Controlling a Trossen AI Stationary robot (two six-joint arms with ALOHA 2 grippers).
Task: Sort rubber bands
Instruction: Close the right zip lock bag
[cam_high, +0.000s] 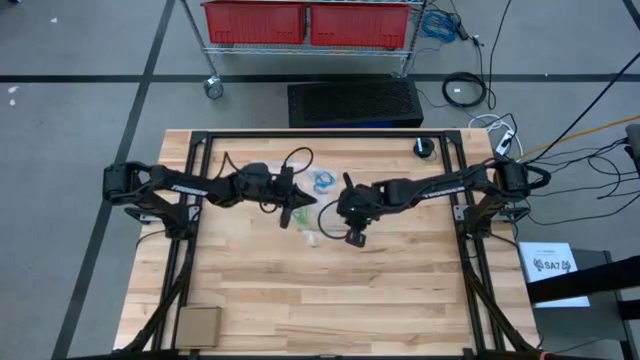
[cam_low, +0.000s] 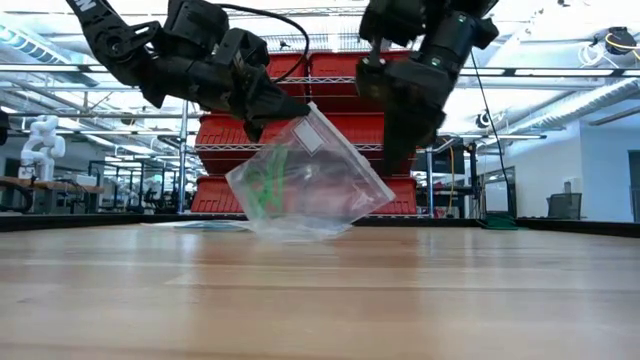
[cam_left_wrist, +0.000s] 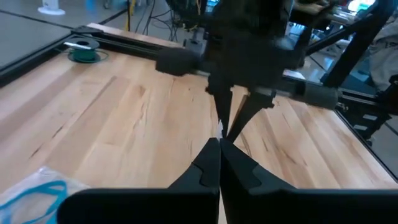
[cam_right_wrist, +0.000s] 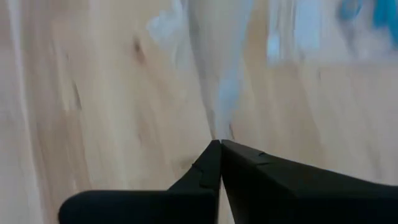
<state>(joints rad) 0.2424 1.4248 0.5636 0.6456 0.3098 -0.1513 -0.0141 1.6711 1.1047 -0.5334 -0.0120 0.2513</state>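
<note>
Green rubber bands (cam_low: 265, 180) sit inside a clear plastic bag (cam_low: 310, 185), bunched toward its lower left side; something darker shows mid-bag, can't tell what. Bag hangs tilted above the table (cam_low: 320, 300), low corner just touching or nearly touching the wood.

Left gripper (cam_low: 285, 108) has its jaws pressed fully together on the bag's upper edge. Right gripper (cam_low: 395, 160) comes down beside the bag's right edge, jaws likewise closed tight but empty; the right wrist view shows film beyond the tips.

A second clear bag with blue bands (cam_high: 322, 182) lies flat on the table just beyond the two grippers. A green-ringed spool (cam_left_wrist: 83, 55) sits at the far table edge.

Risks for you to watch:
- Only the left gripper pinches the slick film; pull it too hard and the edge likely slips free, dumping the bag.
- Tilt it further and the green bands may slide toward the opening.
- Dragging the low corner could snag the blue bag.
</note>
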